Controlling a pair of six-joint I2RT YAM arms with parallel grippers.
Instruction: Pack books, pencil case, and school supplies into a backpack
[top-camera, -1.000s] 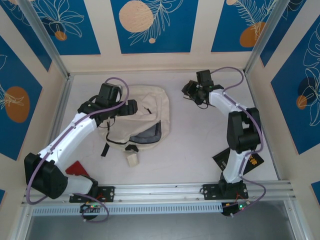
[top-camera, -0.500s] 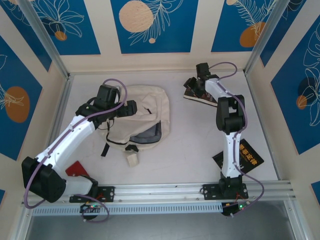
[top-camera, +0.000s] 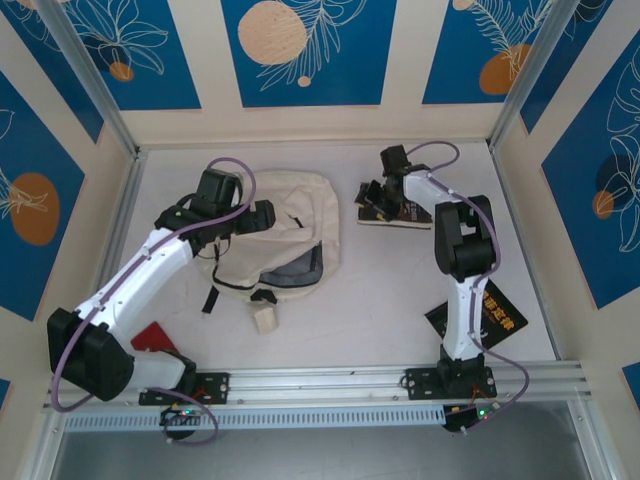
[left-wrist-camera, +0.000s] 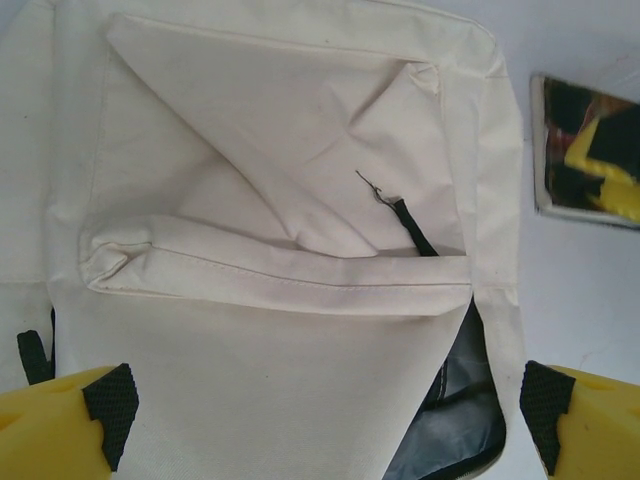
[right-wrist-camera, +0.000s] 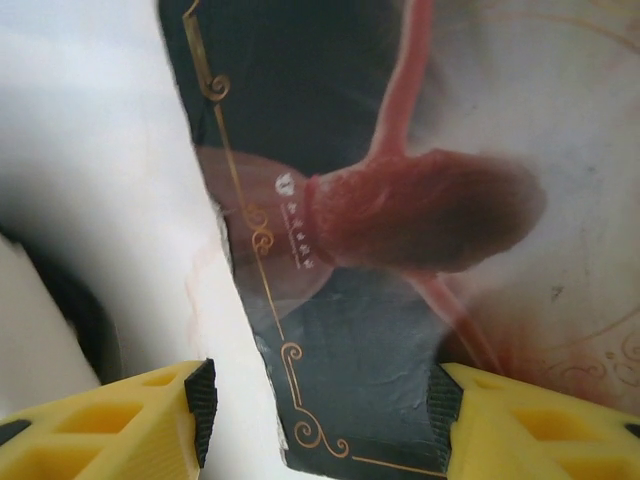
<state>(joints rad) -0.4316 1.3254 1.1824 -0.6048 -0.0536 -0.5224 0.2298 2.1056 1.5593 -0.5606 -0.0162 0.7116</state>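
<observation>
The cream-white backpack (top-camera: 290, 235) lies flat on the table left of centre, its main compartment unzipped and dark lining (left-wrist-camera: 460, 400) showing. My left gripper (top-camera: 262, 213) hovers over its front pocket (left-wrist-camera: 270, 150), open, with nothing between the fingers (left-wrist-camera: 110, 400). A dark book (top-camera: 405, 215) with gold ornaments and a reddish picture (right-wrist-camera: 360, 350) lies to the backpack's right. My right gripper (top-camera: 378, 195) is low over its left corner, open, the book's edge between the pads (right-wrist-camera: 200, 400). A black book (top-camera: 482, 316) lies near the right arm's base.
A small beige block (top-camera: 265, 319) and a black bit (top-camera: 262, 297) lie just in front of the backpack. A red object (top-camera: 155, 336) sits under the left arm. A black zip pull (left-wrist-camera: 405, 212) lies on the pocket. Walls enclose the table at the back and sides.
The right arm has swung its gripper left and lower onto the dark book, which now lies a little nearer. Its jaws narrowed slightly. The left arm has barely moved.
</observation>
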